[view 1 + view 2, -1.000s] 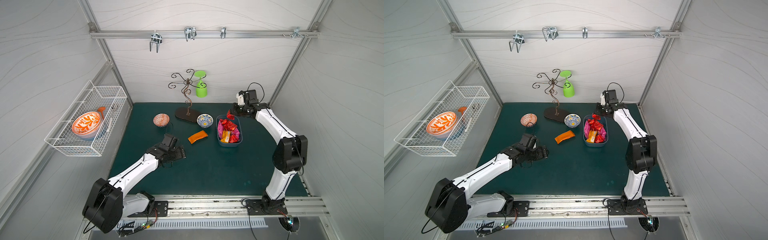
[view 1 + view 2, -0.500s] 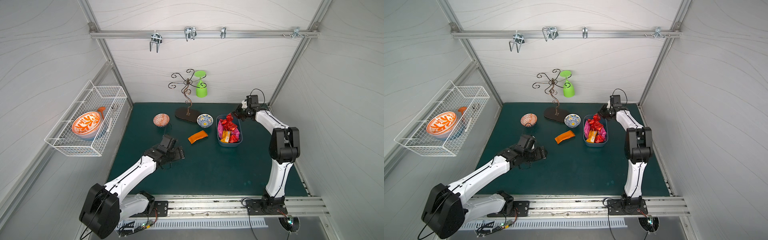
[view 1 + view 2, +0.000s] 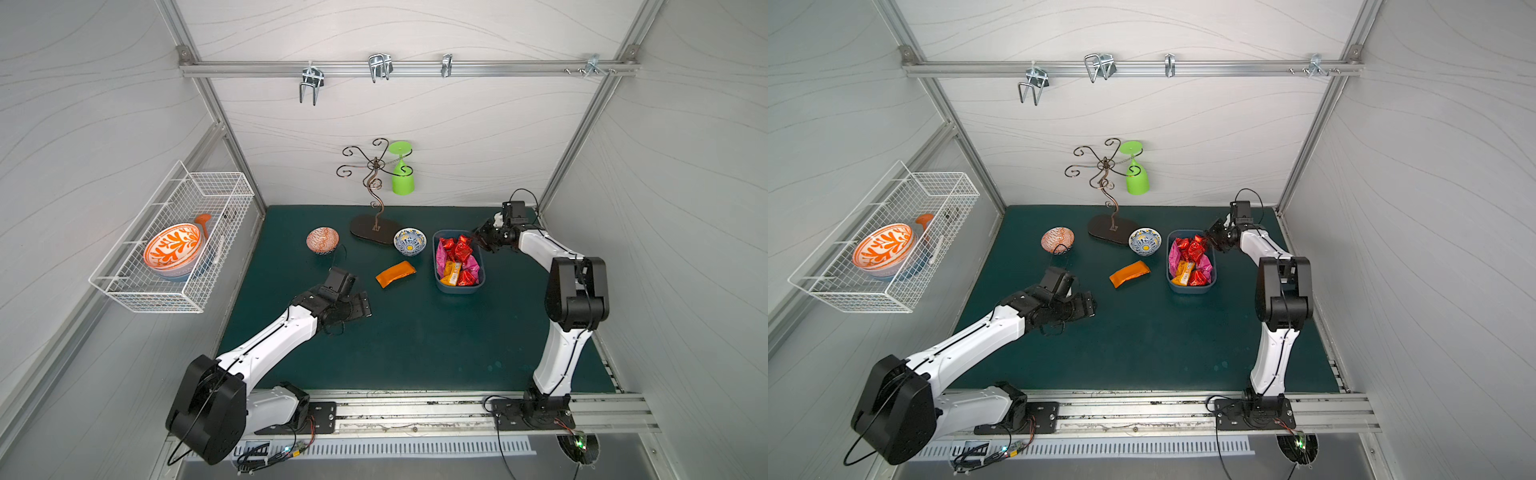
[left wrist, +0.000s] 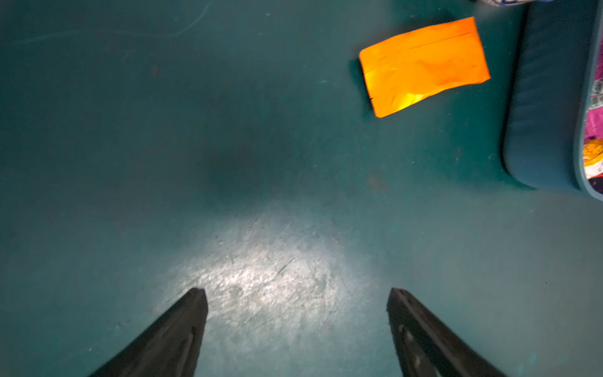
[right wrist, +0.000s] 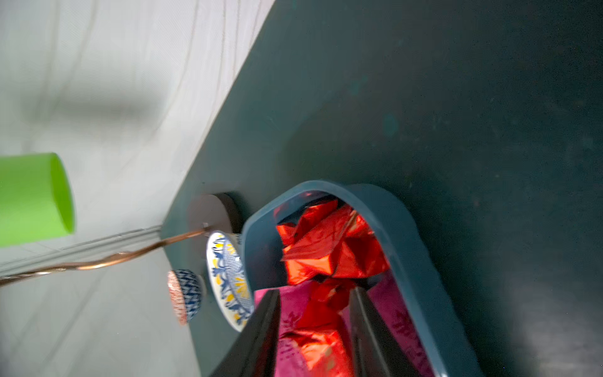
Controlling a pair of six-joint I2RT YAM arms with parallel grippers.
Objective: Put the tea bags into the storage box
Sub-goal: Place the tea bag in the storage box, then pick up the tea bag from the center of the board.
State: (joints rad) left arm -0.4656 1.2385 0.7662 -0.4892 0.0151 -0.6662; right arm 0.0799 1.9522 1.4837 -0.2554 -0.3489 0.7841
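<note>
The storage box, a dull blue tub, stands right of centre on the green mat. Several red, pink and yellow tea bags lie inside it. One orange tea bag lies flat on the mat, left of the box. My left gripper hovers open and empty over bare mat, short of that packet. My right gripper is at the box's far right rim. Its jaws are apart over the red packets and grip nothing.
A blue-patterned bowl sits just left of the box, and a red-patterned bowl lies further left. Behind them is a metal stand with a hanging green cup. A wire basket on the left wall holds an orange bowl.
My right gripper held a red tea bag shut above the box's far end; it has come down, its jaws have parted and the packet lies in the box. The left gripper edged right.
</note>
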